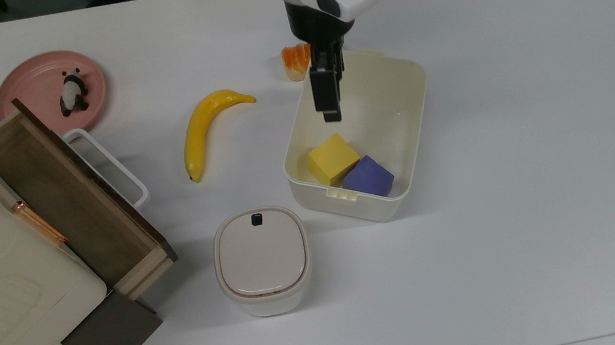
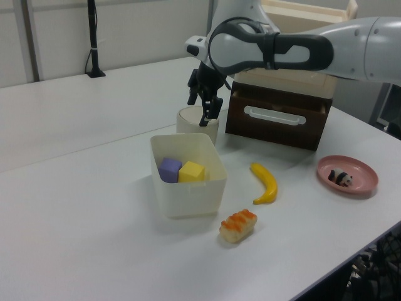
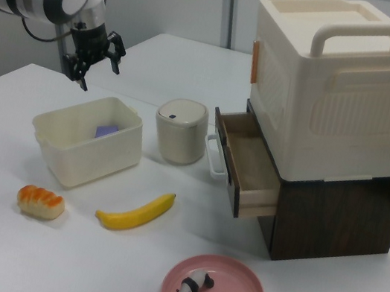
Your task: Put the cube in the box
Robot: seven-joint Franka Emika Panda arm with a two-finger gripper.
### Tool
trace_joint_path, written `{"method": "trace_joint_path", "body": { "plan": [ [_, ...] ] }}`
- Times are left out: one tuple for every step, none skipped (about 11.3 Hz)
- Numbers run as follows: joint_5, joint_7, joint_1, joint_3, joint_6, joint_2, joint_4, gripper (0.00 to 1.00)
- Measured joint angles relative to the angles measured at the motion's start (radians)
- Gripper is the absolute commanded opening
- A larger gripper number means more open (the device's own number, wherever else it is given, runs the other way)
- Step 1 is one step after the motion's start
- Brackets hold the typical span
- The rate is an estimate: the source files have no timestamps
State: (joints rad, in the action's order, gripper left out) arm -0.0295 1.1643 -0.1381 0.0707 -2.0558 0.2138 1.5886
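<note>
The small matte purple-blue cube (image 1: 368,176) lies on the floor of the large cream plastic box (image 1: 412,139), a deep rectangular tub with rounded corners. In the top view it sits in the box's near end, just beside and touching the yellow cube (image 1: 333,159), which lies to the top view's left of it. In the left view the purple-blue cube (image 2: 170,169) is on the left view's left of the yellow one (image 2: 192,171), both low behind the tub's wall (image 2: 188,197). In the right view a patch of purple (image 3: 107,131) shows above the tub's rim (image 3: 85,149).

The black two-finger gripper (image 1: 330,114) hangs above the box's far end, well apart from both cubes. In the left view the gripper (image 2: 200,109) has its fingers spread, with nothing between them; the right view shows the gripper (image 3: 100,70) the same way, held clear above the tub.

Around the box on the white table (image 1: 523,166): a yellow banana (image 1: 204,128) to the top view's left, an orange-topped sushi piece (image 1: 296,61) just beyond the far rim, and a small lidded cream bin with a black button (image 1: 262,258) nearer the camera. Further to the top view's left stands an open wooden drawer (image 1: 70,197) under a big cream container (image 3: 334,87), and a pink plate (image 1: 30,85) carries a toy panda (image 1: 72,91).
</note>
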Motion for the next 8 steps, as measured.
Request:
{"method": "trace_joint_path", "body": {
  "plan": [
    [0.000, -0.089, 0.001, 0.000, 0.029, -0.017, 0.000, 1.00],
    [0.001, -0.163, 0.003, -0.001, 0.047, -0.028, 0.001, 1.00],
    [0.007, -0.219, 0.004, -0.003, 0.059, -0.035, 0.006, 1.00],
    [0.014, -0.271, 0.007, -0.006, 0.077, -0.040, 0.013, 1.00],
    [0.017, -0.338, 0.012, -0.009, 0.115, -0.045, 0.018, 1.00],
    [0.019, -0.425, 0.023, -0.010, 0.157, -0.054, 0.019, 1.00],
    [0.020, -0.528, 0.040, -0.012, 0.206, -0.070, 0.019, 1.00],
    [0.020, -0.628, 0.058, -0.014, 0.246, -0.088, 0.019, 1.00]
  ]
}}
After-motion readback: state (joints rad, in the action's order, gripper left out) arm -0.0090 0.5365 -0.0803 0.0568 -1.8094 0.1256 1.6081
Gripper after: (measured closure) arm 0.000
